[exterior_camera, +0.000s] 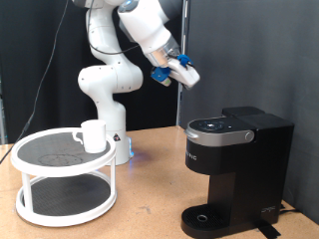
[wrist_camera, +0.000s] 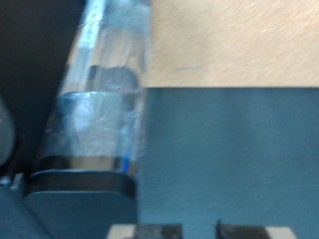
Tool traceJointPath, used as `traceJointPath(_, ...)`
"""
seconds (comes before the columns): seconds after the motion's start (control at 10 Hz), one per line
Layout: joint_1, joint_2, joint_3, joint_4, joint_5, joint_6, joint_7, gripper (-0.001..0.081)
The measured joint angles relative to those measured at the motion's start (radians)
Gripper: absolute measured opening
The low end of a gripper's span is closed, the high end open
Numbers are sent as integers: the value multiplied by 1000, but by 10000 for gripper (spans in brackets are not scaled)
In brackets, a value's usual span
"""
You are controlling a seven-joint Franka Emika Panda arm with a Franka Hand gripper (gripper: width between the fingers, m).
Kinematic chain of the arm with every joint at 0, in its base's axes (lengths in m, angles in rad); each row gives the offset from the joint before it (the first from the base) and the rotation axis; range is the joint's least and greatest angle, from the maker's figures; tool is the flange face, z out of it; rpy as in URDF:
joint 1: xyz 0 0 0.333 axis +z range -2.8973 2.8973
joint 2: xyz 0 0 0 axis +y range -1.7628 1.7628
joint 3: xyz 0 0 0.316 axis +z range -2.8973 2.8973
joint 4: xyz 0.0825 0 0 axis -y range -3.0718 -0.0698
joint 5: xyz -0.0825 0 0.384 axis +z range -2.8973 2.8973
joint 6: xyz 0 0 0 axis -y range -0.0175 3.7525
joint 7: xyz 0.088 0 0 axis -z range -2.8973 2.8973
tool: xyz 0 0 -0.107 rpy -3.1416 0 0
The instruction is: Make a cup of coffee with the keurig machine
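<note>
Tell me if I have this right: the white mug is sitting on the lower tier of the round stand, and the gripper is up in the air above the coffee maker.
Not quite. The exterior view shows the white mug on the upper tier of the round stand, not the lower. The gripper is indeed in the air above the coffee maker.

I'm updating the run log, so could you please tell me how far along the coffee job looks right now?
Early. Nothing looks done: the cup sits on the top tier of the white stand, at the exterior view's left, not on the round drip base of the keurig machine, whose lid is down. The hand hangs in the air above the machine, touching nothing; it carries nothing. Moving the cup and all brewing steps are left.
</note>
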Motion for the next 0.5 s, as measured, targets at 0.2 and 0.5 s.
traceJointPath(0.2, -19, -60, -32, -25, -61, -77, -40, 0)
traceJointPath(0.5, -39, -135, -55, -67, -73, -100, -54, 0)
